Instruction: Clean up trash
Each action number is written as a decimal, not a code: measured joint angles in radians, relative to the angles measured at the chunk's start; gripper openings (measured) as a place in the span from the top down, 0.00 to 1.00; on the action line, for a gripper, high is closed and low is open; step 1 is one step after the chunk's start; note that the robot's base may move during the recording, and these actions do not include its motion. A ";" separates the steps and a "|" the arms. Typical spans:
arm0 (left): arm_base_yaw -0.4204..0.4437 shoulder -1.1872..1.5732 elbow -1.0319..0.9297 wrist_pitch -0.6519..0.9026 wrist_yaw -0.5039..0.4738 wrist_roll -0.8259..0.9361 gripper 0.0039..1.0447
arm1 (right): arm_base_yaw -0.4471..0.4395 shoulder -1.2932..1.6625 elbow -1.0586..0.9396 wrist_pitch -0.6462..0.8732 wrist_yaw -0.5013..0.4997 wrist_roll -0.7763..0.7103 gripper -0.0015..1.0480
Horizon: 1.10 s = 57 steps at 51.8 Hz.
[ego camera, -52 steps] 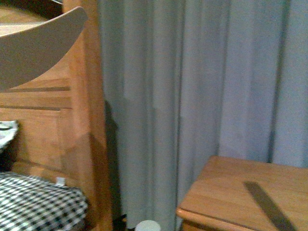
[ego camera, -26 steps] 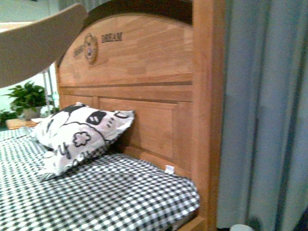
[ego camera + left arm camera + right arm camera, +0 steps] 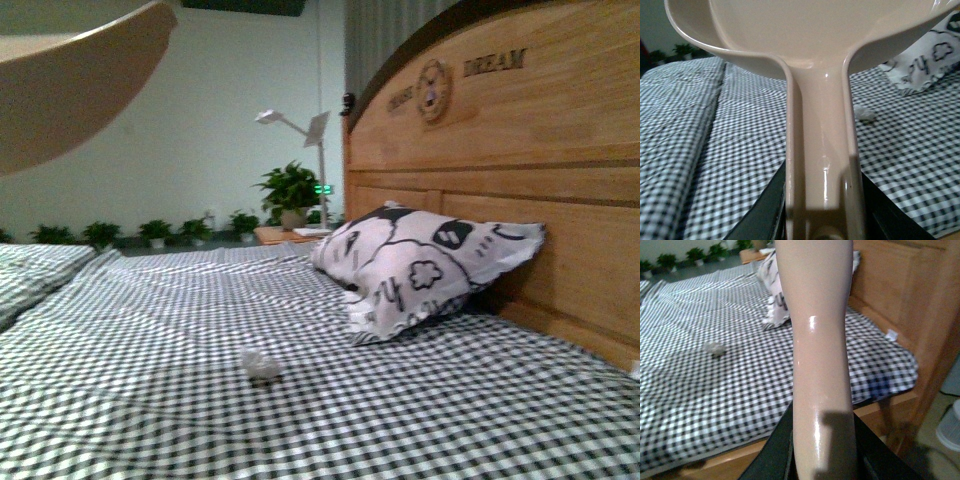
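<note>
**Trash.** One wad of crumpled white paper lies on the checked sheet of the bed. It sits out in the open middle of the mattress, well apart from the pillow and the headboard. Nothing touches it.

**Left hand**. Closed on the stem of the scoop, with a dark jaw against either side. The bowl is held high above the bed, nowhere near the wad.

**Right hand**. Closed the same way on a beige handle. The far end of that handle is out of view, so I cannot say what tool it is.

**Handling.**
- The wad looks very light, soft and loosely crushed, with no fragility to worry about.
- It will likely roll or skid at the first nudge.
- The sheet beneath it gives and may wrinkle up ahead of a hard edge.

**Where to take hold.** Both hands are occupied, so a pinch is not on offer. The sensible contact is low: lay the scoop's lip flat on the sheet at one side of the wad, and bring the other tool in behind it on the opposite side to stop it running off.

**Risks.** The wad could be chased toward the pillow, or tip out of a tilted bowl on the lift.
</note>
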 joint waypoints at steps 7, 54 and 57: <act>0.003 -0.004 0.000 0.000 -0.011 -0.002 0.74 | 0.002 0.003 -0.001 -0.001 -0.006 0.000 0.81; 0.273 0.401 0.255 -0.216 0.343 0.098 0.74 | 0.000 -0.002 0.000 -0.001 0.001 0.000 0.81; 0.306 0.475 0.283 -0.207 0.403 0.175 0.74 | 0.000 -0.002 0.000 -0.001 0.001 0.000 0.81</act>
